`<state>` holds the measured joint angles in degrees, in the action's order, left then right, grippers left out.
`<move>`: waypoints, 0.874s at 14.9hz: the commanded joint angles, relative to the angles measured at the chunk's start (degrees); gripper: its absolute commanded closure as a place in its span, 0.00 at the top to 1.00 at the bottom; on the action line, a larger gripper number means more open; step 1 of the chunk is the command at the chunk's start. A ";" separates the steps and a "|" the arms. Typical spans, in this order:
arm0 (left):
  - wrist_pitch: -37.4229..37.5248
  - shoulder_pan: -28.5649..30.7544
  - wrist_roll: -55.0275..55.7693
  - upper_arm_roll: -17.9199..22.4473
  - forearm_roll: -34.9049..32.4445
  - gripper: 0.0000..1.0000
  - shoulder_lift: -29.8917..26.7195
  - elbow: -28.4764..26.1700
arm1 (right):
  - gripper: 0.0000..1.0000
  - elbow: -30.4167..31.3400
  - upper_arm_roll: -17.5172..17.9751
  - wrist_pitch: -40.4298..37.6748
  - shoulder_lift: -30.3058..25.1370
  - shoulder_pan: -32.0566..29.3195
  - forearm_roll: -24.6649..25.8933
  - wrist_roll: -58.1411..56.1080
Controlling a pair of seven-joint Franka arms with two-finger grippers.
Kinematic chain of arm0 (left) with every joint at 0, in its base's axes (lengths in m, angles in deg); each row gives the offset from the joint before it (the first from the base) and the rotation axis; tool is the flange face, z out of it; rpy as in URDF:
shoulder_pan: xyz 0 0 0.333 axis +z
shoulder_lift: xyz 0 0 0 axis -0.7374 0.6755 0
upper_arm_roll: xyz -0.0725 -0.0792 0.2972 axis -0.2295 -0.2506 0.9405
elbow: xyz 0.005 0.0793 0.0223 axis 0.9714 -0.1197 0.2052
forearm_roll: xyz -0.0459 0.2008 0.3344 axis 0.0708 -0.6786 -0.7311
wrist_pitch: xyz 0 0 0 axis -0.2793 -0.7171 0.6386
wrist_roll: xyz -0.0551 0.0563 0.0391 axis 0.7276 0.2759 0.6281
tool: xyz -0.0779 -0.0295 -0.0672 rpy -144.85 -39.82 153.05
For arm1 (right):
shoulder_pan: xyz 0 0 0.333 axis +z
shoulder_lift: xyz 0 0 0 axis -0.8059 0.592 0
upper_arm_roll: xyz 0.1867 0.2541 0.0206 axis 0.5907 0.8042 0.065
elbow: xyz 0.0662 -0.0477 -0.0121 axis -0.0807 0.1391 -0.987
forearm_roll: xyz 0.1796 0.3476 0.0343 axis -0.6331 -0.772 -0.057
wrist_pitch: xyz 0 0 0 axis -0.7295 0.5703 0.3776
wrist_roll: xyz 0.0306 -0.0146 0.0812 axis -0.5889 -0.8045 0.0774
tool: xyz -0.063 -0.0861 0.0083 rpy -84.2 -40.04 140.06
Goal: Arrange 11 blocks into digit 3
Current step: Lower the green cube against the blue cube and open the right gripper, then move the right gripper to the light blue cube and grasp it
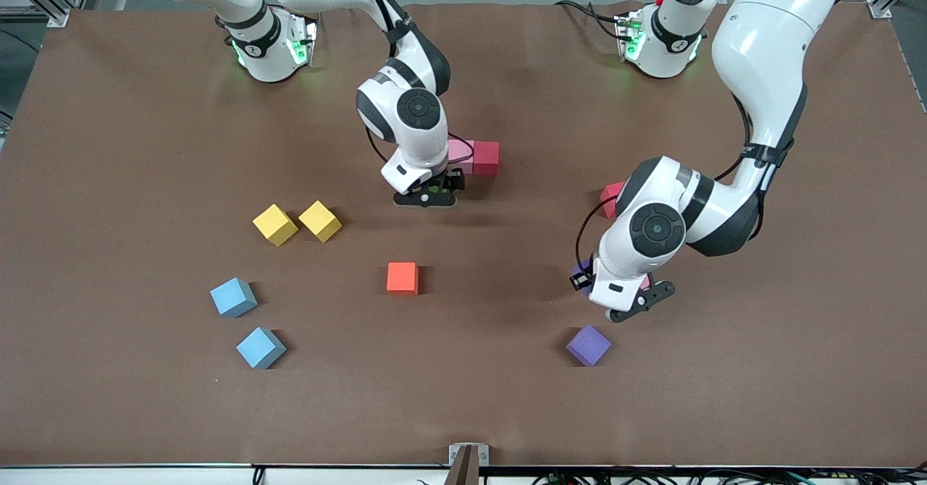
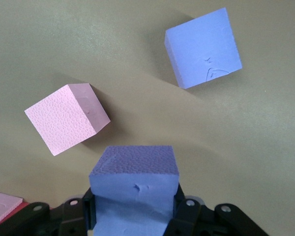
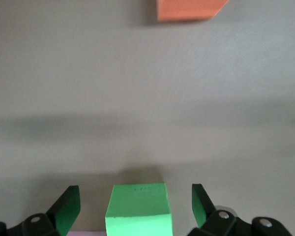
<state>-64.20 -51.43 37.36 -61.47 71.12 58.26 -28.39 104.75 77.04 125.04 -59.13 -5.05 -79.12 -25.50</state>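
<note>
My left gripper (image 1: 584,279) is shut on a purple block (image 2: 134,187) and holds it above the table, over a spot beside a pink cube (image 2: 66,118) and another purple cube (image 2: 203,47). That second purple cube (image 1: 588,345) lies nearer the front camera. My right gripper (image 1: 442,184) moves open above a green cube (image 3: 137,209) on the table. The green cube sits next to a pink cube (image 1: 461,155) and a red cube (image 1: 486,158), which touch each other. An orange cube (image 1: 402,278) lies mid-table.
Two yellow cubes (image 1: 275,224) (image 1: 320,221) and two light blue cubes (image 1: 233,297) (image 1: 261,347) lie toward the right arm's end. A red cube (image 1: 612,199) sits partly hidden by the left arm's wrist.
</note>
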 commanded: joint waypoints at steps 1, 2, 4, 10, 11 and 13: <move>0.89 0.14 -1.02 -0.11 -0.06 0.44 -0.34 -0.01 | 1.00 0.97 0.27 -5.46 -5.59 -3.64 -0.57 5.86; 0.89 0.14 -1.02 -0.11 -0.06 0.45 -0.25 -0.01 | 1.00 0.97 -0.61 -8.09 -7.44 -5.22 -0.05 9.12; 0.89 0.14 -1.10 -0.11 0.02 0.45 -0.25 -0.01 | 1.00 0.01 -3.50 -13.97 -9.91 -6.81 0.13 10.64; 0.89 0.05 -1.10 -0.02 -0.06 0.45 0.01 -0.01 | 1.00 -7.73 -13.79 -25.35 -9.12 -7.69 3.81 10.73; 0.89 0.05 -1.10 -0.02 -0.06 0.44 -0.07 -0.01 | 1.00 -7.90 -14.06 -25.00 -9.12 -10.31 3.65 10.64; 0.89 0.05 -1.10 -0.02 -0.06 0.44 -0.07 -0.01 | 1.00 -7.90 -13.97 -24.29 -9.21 -14.89 2.77 10.47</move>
<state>-64.13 -51.43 37.29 -61.43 71.12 58.39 -28.51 97.71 62.46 100.63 -68.89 -15.41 -76.38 -15.91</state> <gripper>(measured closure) 0.445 0.000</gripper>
